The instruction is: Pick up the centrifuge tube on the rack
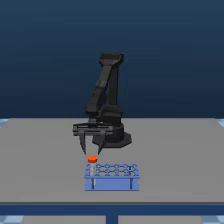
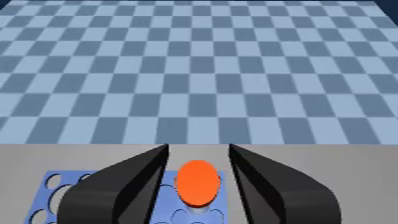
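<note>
The light-blue rack (image 1: 111, 176) sits on the grey table in front of the black arm, with rows of round holes on top and two dark marks on its front. The centrifuge tube (image 1: 92, 162) stands upright in a hole at the rack's end toward the exterior view's left, its orange-red cap uppermost. My gripper (image 1: 91, 148) hangs open just above the cap, fingers pointing down. In the wrist view the orange cap (image 2: 197, 182) shows between the two dark fingers (image 2: 124, 185), untouched, with the rack (image 2: 53, 192) beneath.
The grey table (image 1: 45, 160) spreads around the rack and ends at a front edge just below it. The arm's black base (image 1: 117, 137) stands behind the rack. A blue checkered floor (image 2: 195, 70) lies beyond the table.
</note>
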`<state>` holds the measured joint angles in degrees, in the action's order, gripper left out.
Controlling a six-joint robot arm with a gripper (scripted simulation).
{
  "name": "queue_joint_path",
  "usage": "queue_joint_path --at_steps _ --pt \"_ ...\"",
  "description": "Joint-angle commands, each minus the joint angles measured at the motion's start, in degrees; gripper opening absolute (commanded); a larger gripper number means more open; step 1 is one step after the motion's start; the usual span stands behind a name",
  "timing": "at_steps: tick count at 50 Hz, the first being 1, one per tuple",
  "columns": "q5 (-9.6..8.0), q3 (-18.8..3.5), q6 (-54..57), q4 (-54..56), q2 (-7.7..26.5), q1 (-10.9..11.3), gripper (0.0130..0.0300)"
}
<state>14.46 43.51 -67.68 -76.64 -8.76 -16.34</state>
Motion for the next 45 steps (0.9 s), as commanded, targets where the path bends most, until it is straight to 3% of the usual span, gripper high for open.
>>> queue_joint_path --at_steps 1,45 --pt "0.05 0.1 0.7 0.8 0.0 0.0 0.0300" --pt "1.97 2.5 18.0 17.6 2.4 0.1 0.0300"
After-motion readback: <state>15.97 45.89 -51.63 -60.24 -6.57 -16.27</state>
